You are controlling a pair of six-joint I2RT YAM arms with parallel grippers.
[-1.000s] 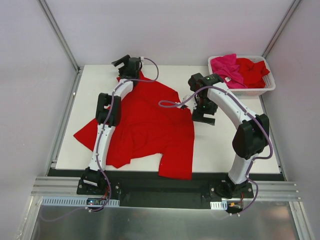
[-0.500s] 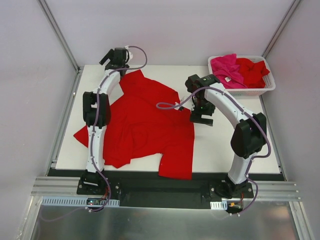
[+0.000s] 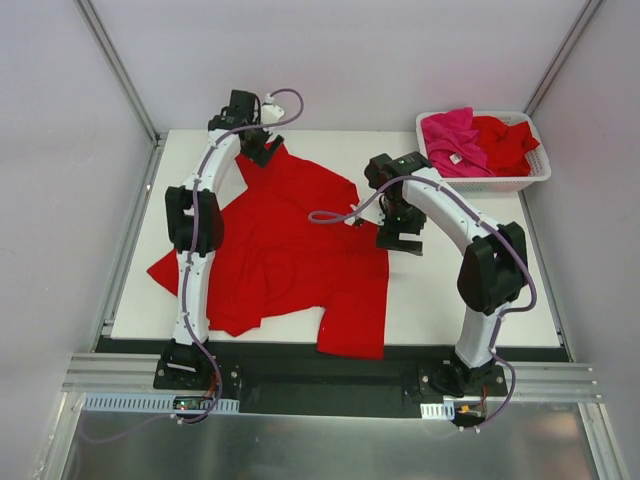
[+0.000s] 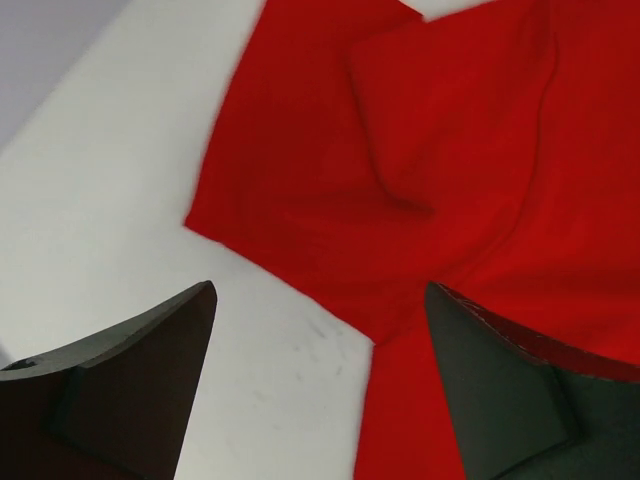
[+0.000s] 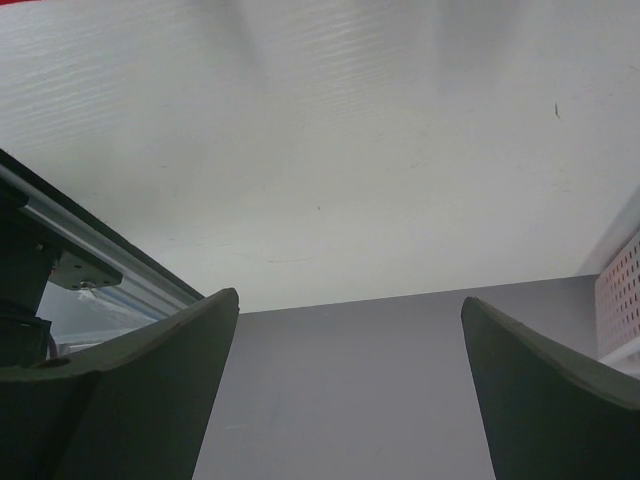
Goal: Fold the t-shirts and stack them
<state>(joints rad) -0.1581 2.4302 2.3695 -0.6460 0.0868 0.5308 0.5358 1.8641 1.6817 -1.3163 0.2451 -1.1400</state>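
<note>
From above, I see a white table (image 3: 450,300) set between pale grey walls and metal corner posts. A red t-shirt (image 3: 290,250) lies spread and rumpled over its left half, reaching the near edge. A white basket (image 3: 535,172) in the far right corner holds a magenta t-shirt (image 3: 450,132) and another red t-shirt (image 3: 505,140). Since a second ago the left arm has swung the left pincer (image 3: 262,148) round onto the spread shirt's far corner, and the right pincer (image 3: 403,237) has edged left; the cloth has not shifted. The magenta shirt's small white label (image 3: 455,157) is too small to read. On the left wrist camera, the left pincer (image 4: 320,385) stands wide apart and empty over the shirt's edge. On the right wrist camera, the right pincer (image 5: 350,400) gapes with nothing in it over bare table, with the basket wall at the right edge.
</note>
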